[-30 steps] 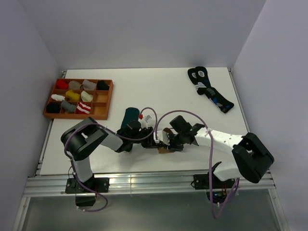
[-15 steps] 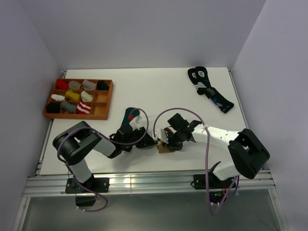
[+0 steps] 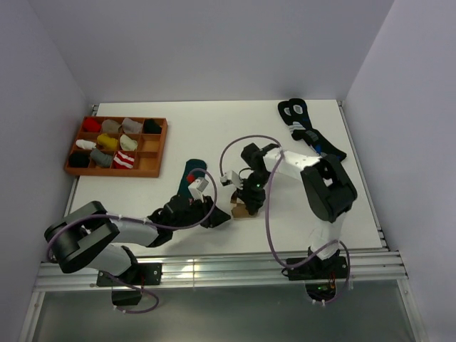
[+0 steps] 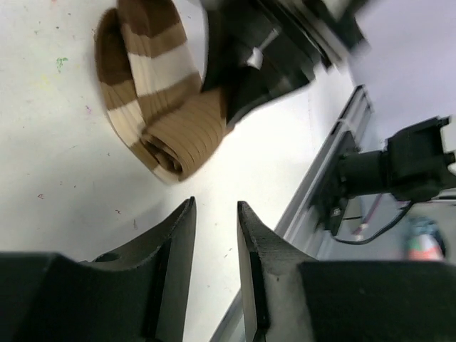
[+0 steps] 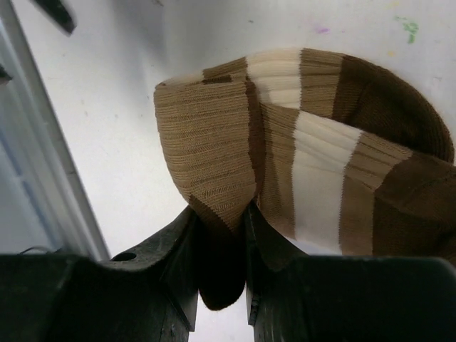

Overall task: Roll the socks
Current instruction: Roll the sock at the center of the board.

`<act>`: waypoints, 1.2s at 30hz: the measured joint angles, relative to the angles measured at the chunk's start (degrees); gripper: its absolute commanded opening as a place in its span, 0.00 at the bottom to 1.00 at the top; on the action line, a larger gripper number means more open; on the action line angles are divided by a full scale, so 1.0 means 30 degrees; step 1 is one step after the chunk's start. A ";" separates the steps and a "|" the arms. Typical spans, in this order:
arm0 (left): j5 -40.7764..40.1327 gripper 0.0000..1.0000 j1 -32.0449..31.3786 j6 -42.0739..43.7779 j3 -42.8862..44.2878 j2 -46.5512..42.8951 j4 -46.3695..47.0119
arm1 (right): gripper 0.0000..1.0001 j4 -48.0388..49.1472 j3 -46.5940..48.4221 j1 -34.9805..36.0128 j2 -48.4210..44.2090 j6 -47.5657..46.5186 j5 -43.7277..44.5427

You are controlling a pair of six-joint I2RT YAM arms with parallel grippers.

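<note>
The brown striped sock (image 3: 240,209) lies on the white tabletop (image 3: 228,135) near the dark green sock (image 3: 191,169), to its right and closer to the arm bases. It is folded over itself, not flat. The right gripper (image 5: 221,246) reaches down and is closed on the ribbed tan end of the brown sock, with a fold of knit pinched between its jaws. The left gripper (image 4: 216,235) is low over the tabletop, just beside the brown sock on the green sock's side, not touching it. Its jaws stand a little apart with nothing between them. A wooden tray (image 3: 107,172) of rolled socks sits well to the left of the green sock. The black socks (image 3: 311,134) lie far to its right, at the back.
</note>
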 measured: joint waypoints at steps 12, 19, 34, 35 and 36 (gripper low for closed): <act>-0.2878 0.47 -0.1370 0.3861 0.2892 -0.0481 -0.5166 | 0.04 -0.7293 0.5297 -0.1763 0.5843 -0.2106 -0.2557; -0.3475 0.52 -0.1683 0.6018 0.5472 0.1049 -0.6812 | 0.04 -0.8400 0.5297 -0.1763 0.6309 -0.2448 -0.2565; -0.2805 0.53 -0.2404 0.7555 0.7563 0.3876 -0.7737 | 0.04 -0.8619 0.5384 -0.1763 0.6484 -0.2266 -0.2579; -0.2725 0.53 -0.2404 0.7548 0.7628 0.3942 -0.7723 | 0.04 -0.8604 0.5377 -0.1763 0.6484 -0.2215 -0.2557; -0.2652 0.53 -0.2404 0.7555 0.7694 0.4007 -0.7715 | 0.04 -0.8597 0.5362 -0.1763 0.6484 -0.2200 -0.2550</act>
